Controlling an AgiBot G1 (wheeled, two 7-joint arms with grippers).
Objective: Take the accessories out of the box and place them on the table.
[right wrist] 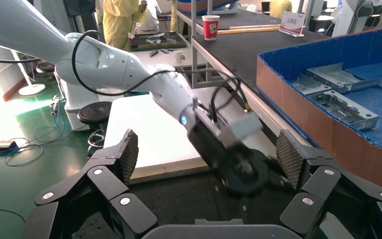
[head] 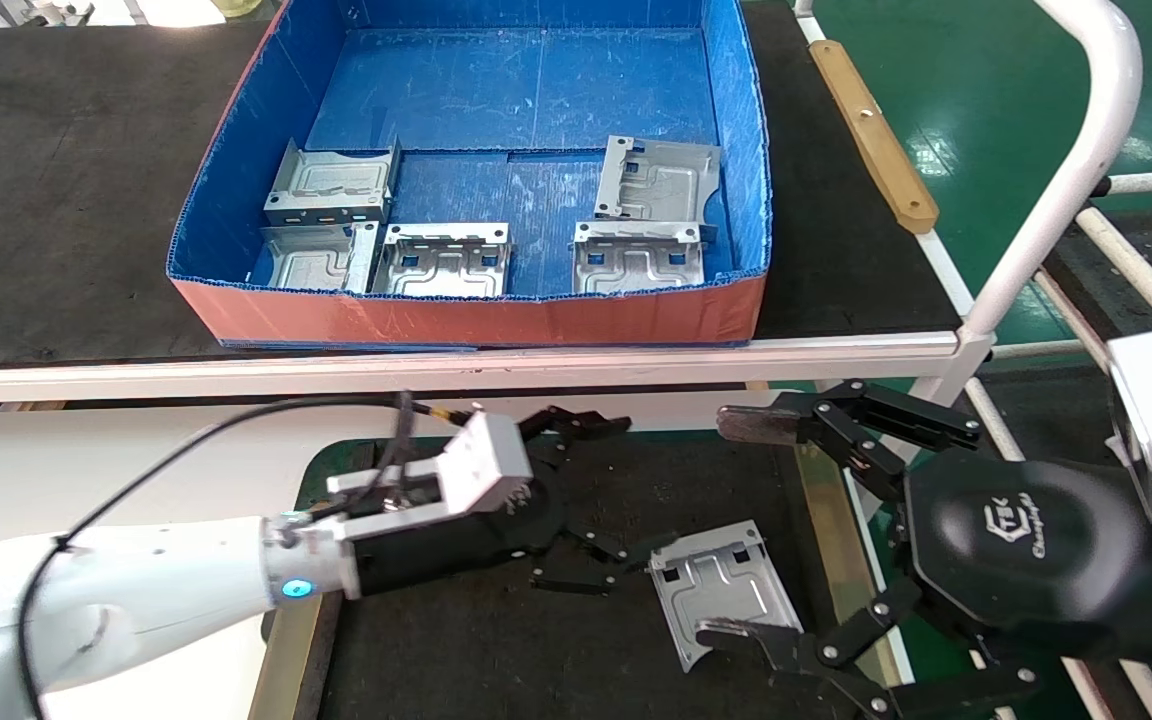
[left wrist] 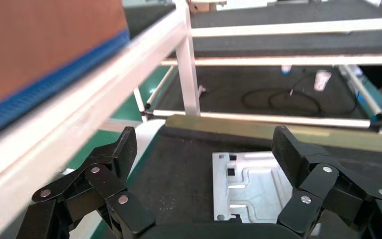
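Observation:
The box [head: 476, 318], blue inside and orange-red outside, stands on the black bench and holds several silver-grey accessories, among them one at the left [head: 331, 185] and one at the right [head: 656, 180]. One more accessory [head: 721, 590] lies flat on the table's black mat [head: 496, 650]. My left gripper [head: 616, 495] is open and empty, just left of that plate; the left wrist view shows the plate [left wrist: 248, 186] close before my left gripper [left wrist: 206, 149]. My right gripper [head: 736, 530] is open and empty, just right of the plate. The right wrist view shows my right gripper [right wrist: 209, 152] facing the left arm [right wrist: 229, 144], with the box [right wrist: 323, 117] beyond.
The black-topped bench [head: 56, 200] has a white front rail above the table. A white tube frame [head: 1086, 130] and a wooden strip [head: 871, 130] stand at the right. Tan strips [head: 826, 520] border the mat. A paper cup [right wrist: 210, 26] stands on a far bench.

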